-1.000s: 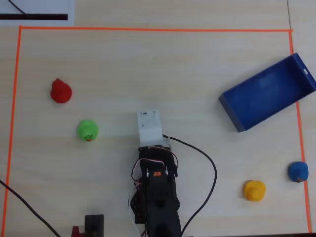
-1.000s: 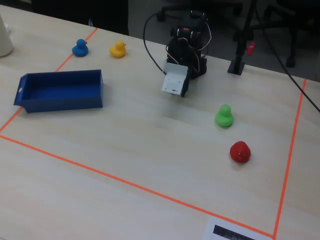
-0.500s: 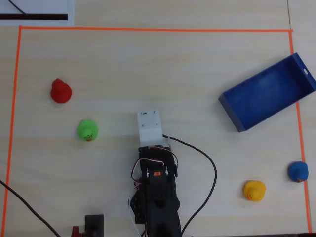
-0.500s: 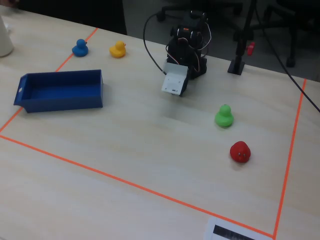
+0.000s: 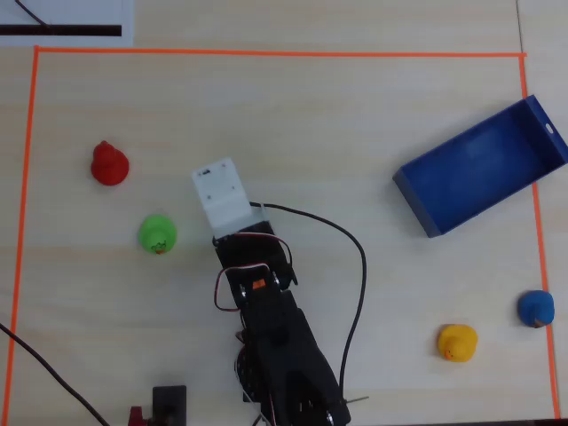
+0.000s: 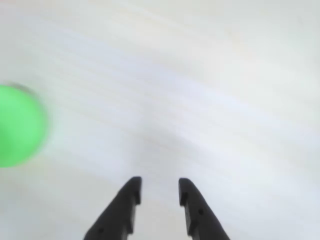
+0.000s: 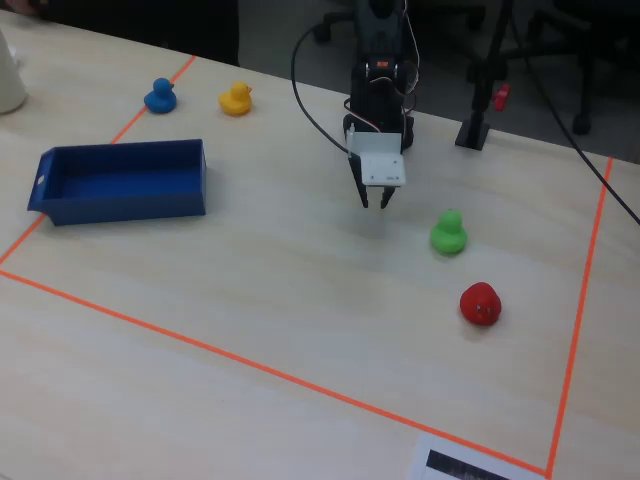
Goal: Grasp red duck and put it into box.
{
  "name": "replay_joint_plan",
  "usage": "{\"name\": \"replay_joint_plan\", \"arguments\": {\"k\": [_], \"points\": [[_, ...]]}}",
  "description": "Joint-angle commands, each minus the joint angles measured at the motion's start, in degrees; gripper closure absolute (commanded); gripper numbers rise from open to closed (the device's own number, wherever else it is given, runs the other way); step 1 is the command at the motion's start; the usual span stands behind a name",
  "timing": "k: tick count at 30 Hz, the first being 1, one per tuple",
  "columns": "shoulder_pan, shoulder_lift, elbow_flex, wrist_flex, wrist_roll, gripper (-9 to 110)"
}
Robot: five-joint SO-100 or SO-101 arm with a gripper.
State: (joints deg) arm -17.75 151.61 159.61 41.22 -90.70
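Distance separated the gripper (image 7: 375, 198) from the red duck (image 7: 480, 304); in the fixed view the duck sat on the bench lower right, in front of the green duck (image 7: 448, 232); fingers slightly parted, empty.

Even, soft light across the pale table (image 5: 355, 124) – overhead view crisp, shadows faint. The wrist view is washed out and motion-blurred, the green duck (image 6: 17, 125) smeared at left. Fixed view dimmer, dark at the far edge.
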Motion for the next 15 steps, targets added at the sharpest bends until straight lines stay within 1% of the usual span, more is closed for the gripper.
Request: {"name": "replay_joint_plan", "arguments": {"k": [1, 5, 10, 15], "points": [[-6.6, -12.0, -17.3, -3.3, 2.6, 92], [-10.5, -20.8, -23.3, -10.9, 3.9, 88], [-11.9, -27.9, -20.8, -36.4, 7.2, 89], [-15.6, -35.2, -18.6, -52.9, 11.3, 88]]}}
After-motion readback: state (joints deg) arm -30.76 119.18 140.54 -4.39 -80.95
